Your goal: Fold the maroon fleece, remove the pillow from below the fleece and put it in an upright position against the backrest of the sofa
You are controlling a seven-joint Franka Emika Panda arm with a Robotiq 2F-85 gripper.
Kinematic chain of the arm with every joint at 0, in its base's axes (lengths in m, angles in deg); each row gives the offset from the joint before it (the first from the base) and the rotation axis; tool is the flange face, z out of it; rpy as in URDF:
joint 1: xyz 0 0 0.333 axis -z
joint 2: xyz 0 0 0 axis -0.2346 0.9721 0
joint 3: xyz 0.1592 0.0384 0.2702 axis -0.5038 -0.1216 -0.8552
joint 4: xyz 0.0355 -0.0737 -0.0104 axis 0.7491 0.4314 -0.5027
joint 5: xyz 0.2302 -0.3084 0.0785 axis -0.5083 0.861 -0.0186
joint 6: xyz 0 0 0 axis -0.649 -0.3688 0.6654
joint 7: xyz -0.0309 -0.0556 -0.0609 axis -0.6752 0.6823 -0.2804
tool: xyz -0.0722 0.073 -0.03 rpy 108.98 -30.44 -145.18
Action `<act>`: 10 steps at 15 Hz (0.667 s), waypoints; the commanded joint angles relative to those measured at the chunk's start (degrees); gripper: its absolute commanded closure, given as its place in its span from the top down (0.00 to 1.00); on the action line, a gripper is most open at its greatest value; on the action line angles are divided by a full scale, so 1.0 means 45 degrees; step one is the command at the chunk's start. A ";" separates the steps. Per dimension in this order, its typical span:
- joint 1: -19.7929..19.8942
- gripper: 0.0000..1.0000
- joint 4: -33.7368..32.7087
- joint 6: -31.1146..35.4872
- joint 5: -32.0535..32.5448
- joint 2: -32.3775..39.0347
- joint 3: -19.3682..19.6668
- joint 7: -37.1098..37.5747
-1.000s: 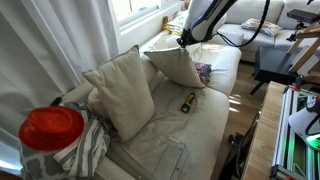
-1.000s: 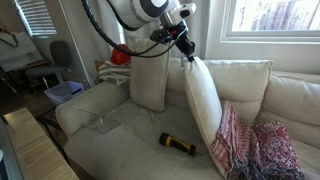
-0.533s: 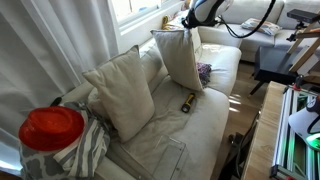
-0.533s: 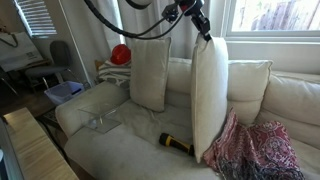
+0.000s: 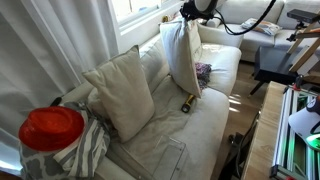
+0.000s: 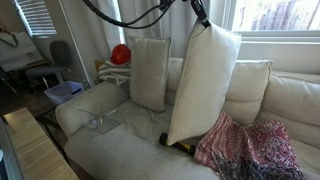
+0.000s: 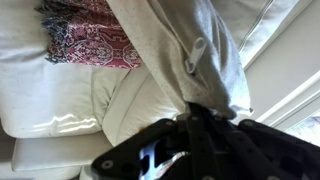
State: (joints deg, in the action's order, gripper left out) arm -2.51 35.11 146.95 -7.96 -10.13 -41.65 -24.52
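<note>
Sunlit window [image 6: 270, 15] behind, cream sofa [image 6: 100, 125] below, and you've got the pillow [image 6: 205, 85] dangling by 1 top corner from the tool [image 6: 203, 18]. In the wrist view the tool is pinched tight on the fabric, so the weight hangs straight down. The pillow's lower edge is near the seat, just beside the maroon fleece [image 6: 245, 150], which lies bunched and out from under it. Held high like that it hangs upright, ready, I'd judge, to lean against the backrest [image 6: 290, 95].
</note>
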 commanded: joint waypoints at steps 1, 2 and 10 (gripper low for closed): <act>-0.0732 0.01 -0.0446 0.0395 -0.0068 0.0674 0.0378 0.1505; -0.0913 0.01 -0.0605 0.0522 -0.0150 0.0967 0.0483 0.2117; -0.2004 0.01 -0.2567 0.1711 -0.0460 0.3699 0.1041 0.6427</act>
State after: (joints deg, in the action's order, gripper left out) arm -9.62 28.15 152.67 -8.47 1.69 -38.47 -0.17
